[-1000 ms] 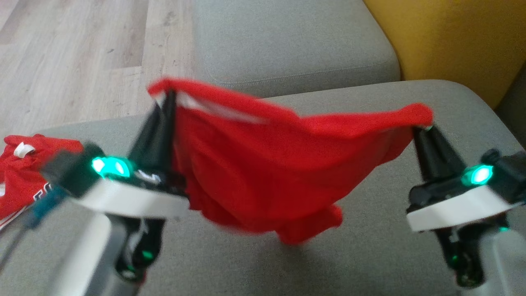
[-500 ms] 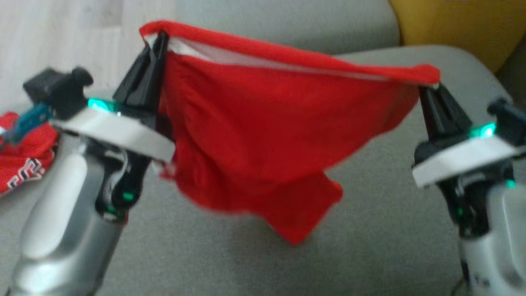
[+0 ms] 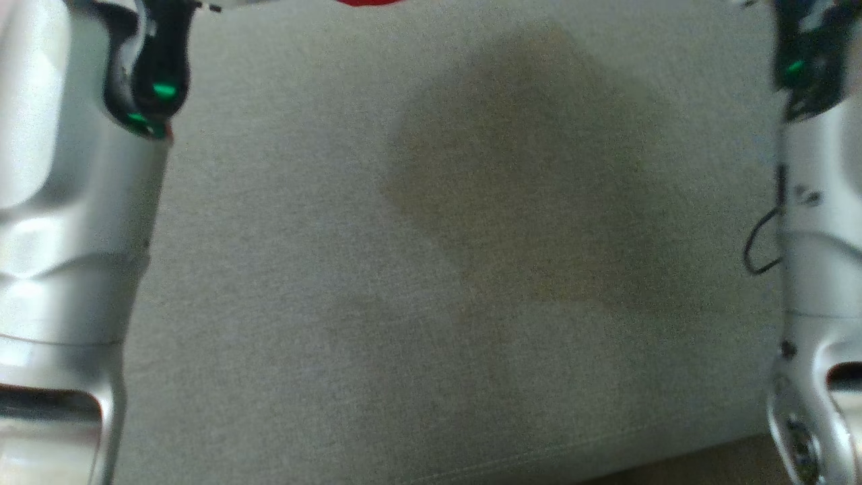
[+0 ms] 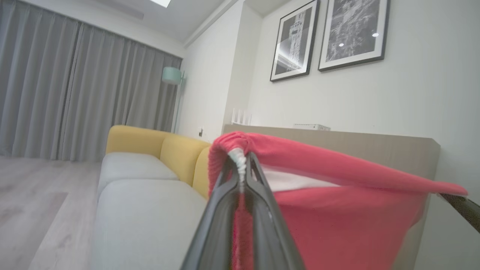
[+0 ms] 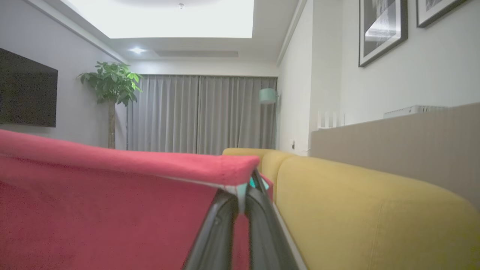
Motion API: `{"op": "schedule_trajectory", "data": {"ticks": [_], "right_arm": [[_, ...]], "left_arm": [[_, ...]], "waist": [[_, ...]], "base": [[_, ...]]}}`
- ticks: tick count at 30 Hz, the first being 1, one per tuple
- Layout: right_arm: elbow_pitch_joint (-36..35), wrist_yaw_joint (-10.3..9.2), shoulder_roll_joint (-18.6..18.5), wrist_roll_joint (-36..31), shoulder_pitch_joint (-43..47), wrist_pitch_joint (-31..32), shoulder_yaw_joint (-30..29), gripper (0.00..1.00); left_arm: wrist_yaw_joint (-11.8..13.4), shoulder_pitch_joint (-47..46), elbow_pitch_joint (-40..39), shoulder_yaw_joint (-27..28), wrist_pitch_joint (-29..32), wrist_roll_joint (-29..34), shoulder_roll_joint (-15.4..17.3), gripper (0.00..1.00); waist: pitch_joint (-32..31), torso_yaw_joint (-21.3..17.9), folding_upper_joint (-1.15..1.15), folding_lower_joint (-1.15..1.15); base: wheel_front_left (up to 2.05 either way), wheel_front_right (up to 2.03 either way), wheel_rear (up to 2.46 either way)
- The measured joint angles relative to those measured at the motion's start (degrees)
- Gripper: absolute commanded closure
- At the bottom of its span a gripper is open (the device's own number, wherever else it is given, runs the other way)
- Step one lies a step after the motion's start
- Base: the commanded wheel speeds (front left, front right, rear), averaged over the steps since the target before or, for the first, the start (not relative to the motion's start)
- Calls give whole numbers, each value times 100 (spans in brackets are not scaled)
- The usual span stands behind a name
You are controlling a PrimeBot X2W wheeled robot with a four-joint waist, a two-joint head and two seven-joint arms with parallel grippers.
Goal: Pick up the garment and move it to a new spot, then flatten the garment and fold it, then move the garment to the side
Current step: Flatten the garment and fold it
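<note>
The garment (image 4: 337,210) is red with a white inner band, and it hangs stretched in the air between both arms. My left gripper (image 4: 240,165) is shut on one top corner of it, the cloth bunched over the fingertips. My right gripper (image 5: 243,193) is shut on the other top corner of the garment (image 5: 93,210). In the head view a sliver of the garment (image 3: 369,2) peeks in at the top edge, with its shadow on the grey sofa seat (image 3: 431,337) below. My pale forearms stand at that view's left and right edges.
The grey seat cushions (image 4: 142,217) run along yellow backrests (image 5: 367,217). A wooden partition (image 4: 375,146) stands behind the sofa, below framed pictures on the wall. Wood floor (image 4: 33,210) lies beside the seats. A plant (image 5: 110,86) and curtains stand far off.
Both arms have kept the garment at about the same height and spread it taut. The head view has tilted down, so the grippers and most of the cloth have left its top edge.
</note>
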Motion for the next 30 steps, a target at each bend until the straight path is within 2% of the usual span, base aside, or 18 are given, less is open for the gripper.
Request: {"op": "schedule_trajectory", "data": {"ticks": [4,8,15,18,23,30], "right_arm": [[480,1,129,0,475,-192,168,100],[994,0,230,67,1411,-392,214,100],[1247,1,270,257,2482,-668,233,100],[1061,1,274,258,2894,-701,171,100],[563,1,288,258,3764,-635,92,100],[-743,1,327,215,5131,-11,-183,100]], "left_arm": [[-82,429,349,-91,-215,-115,-80,100],[-149,1483,603,-307,-444,-349,-112,100],[-194,3075,356,-477,-1059,-588,-209,100],[-164,3575,104,-554,-1178,-547,-214,100],[62,4467,-305,-695,-1252,-494,-233,100],[375,5657,-1022,-894,-1293,-494,-253,100]], "waist": [[226,-66,0,0],[282,-72,0,-2],[157,32,0,-2],[10,95,0,-3],[-327,165,0,-3],[-970,161,0,-4]], "base": [[0,0,0],[0,0,0],[0,0,0],[0,0,0],[0,0,0],[0,0,0]]}}
